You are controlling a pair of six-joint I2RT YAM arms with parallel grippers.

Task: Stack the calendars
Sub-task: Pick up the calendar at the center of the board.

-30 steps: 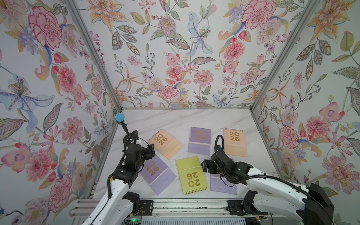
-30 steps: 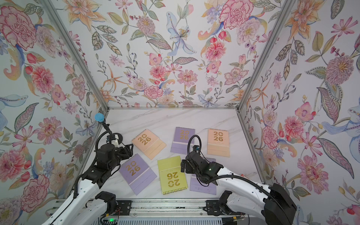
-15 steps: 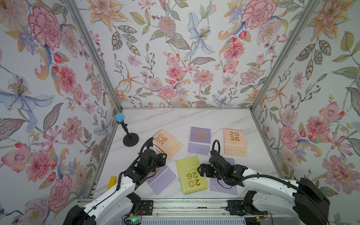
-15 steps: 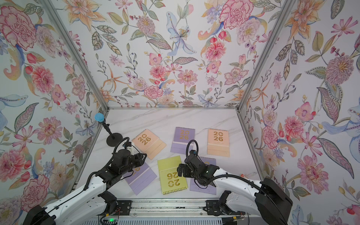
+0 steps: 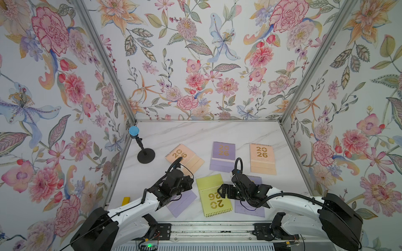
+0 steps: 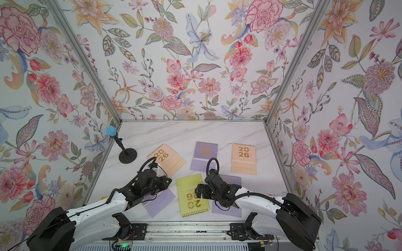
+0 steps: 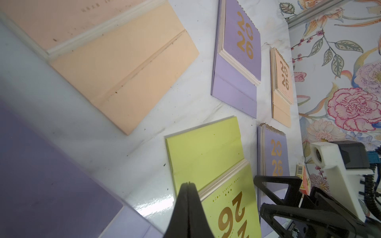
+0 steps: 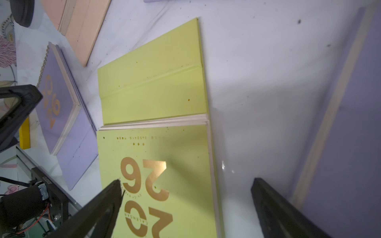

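Several flat calendars with gold "2026" lie apart on the marble table. The yellow-green calendar (image 5: 214,195) is front centre, between a lilac one (image 5: 182,201) partly under my left arm and another lilac one (image 5: 250,209) under my right arm. Farther back lie a peach (image 5: 185,157), a lilac (image 5: 223,156) and a peach calendar (image 5: 262,158). My left gripper (image 7: 187,183) is shut on nothing, low at the yellow-green calendar's (image 7: 206,156) left edge. My right gripper (image 8: 186,180) is open, its jaws straddling the right edge of the yellow-green calendar (image 8: 156,82).
A black stand with a blue ball (image 5: 143,150) is at the back left. A small yellow bar (image 5: 125,201) lies by the left wall. An orange-red card box (image 7: 303,181) sits near the right arm. Floral walls close three sides; a metal rail (image 5: 206,228) runs along the front.
My left arm swung from the left side down toward the centre and its gripper closed. The right gripper slid left over the yellow-green calendar, staying open.
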